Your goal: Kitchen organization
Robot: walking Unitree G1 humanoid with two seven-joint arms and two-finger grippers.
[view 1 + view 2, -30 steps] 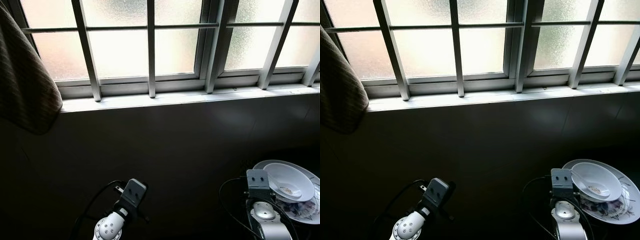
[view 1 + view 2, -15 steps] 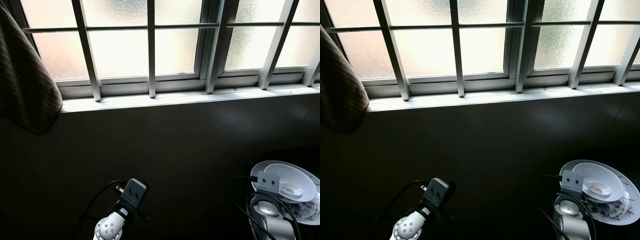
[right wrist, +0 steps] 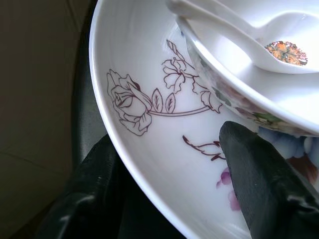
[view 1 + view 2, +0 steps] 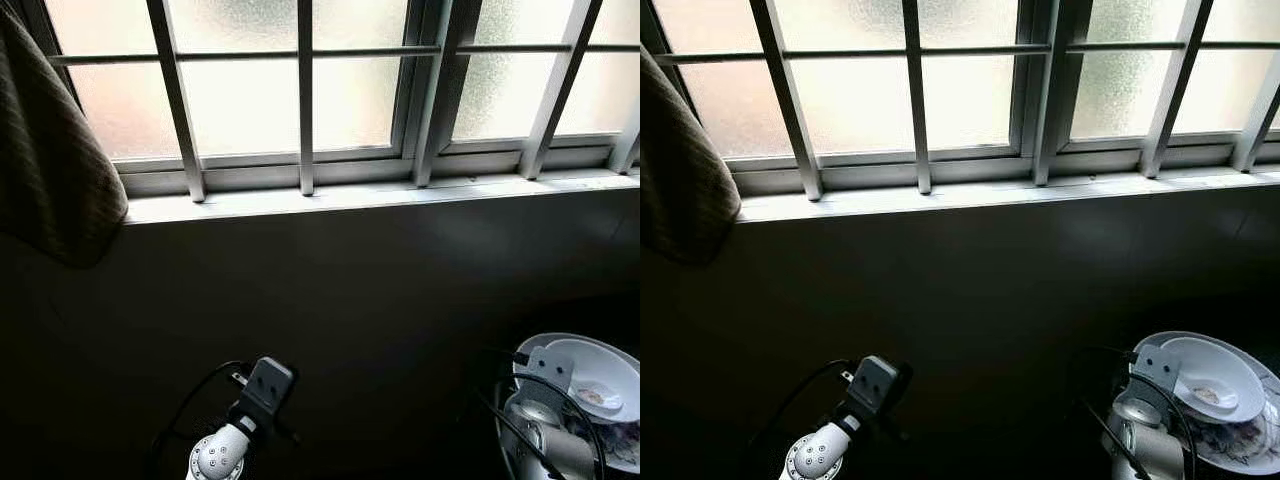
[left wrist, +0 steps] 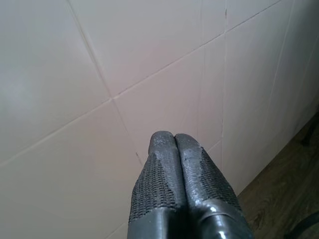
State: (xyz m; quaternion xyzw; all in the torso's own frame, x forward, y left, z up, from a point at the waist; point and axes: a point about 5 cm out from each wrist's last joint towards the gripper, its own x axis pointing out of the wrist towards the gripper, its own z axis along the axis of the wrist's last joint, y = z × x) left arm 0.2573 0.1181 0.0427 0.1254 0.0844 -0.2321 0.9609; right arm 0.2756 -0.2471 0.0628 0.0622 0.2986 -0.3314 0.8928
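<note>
Plate (image 3: 149,149) rim clamped in right end effector (image 3: 199,169), one finger under rim, one on inner face; bowl (image 3: 279,99) and spoon (image 3: 234,35) ride on it. Since a second ago, plate shifted lower and rightward in head views with right arm; judged carry under way, stack intact. Left end effector (image 5: 177,169) clenched empty, facing tiled wall (image 5: 99,59). Window (image 4: 300,90) beyond.

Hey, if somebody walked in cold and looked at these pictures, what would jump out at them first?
The bright frosted window with white bars across the top, above a dark wall. At lower right, the right gripper clamps the rim of a white plate painted with roses, carrying a white bowl and white ceramic spoon. The left gripper is shut, facing pale tiles.
</note>
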